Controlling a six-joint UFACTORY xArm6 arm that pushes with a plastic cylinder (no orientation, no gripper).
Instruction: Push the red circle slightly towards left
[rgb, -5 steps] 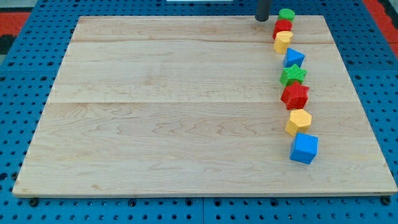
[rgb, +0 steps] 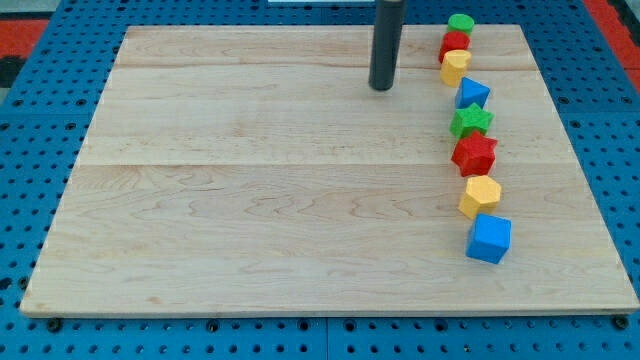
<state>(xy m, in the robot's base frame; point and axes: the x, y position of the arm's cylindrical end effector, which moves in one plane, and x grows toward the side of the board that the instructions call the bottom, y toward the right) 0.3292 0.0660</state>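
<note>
The red circle (rgb: 454, 44) sits near the view's top right of the wooden board (rgb: 250, 180), wedged between a green circle (rgb: 460, 23) above it and a yellow block (rgb: 455, 66) below it. My tip (rgb: 381, 87) rests on the board to the left of the red circle and slightly lower, well apart from it. It touches no block.
A column of blocks runs down the board's right side below the yellow one: a blue triangle (rgb: 472, 93), a green star (rgb: 470, 121), a red star (rgb: 474, 153), a yellow hexagon (rgb: 480, 195) and a blue cube (rgb: 489, 238). Blue pegboard surrounds the board.
My tip has moved from the board's top edge, close beside the green circle, down and to the left. No block has moved.
</note>
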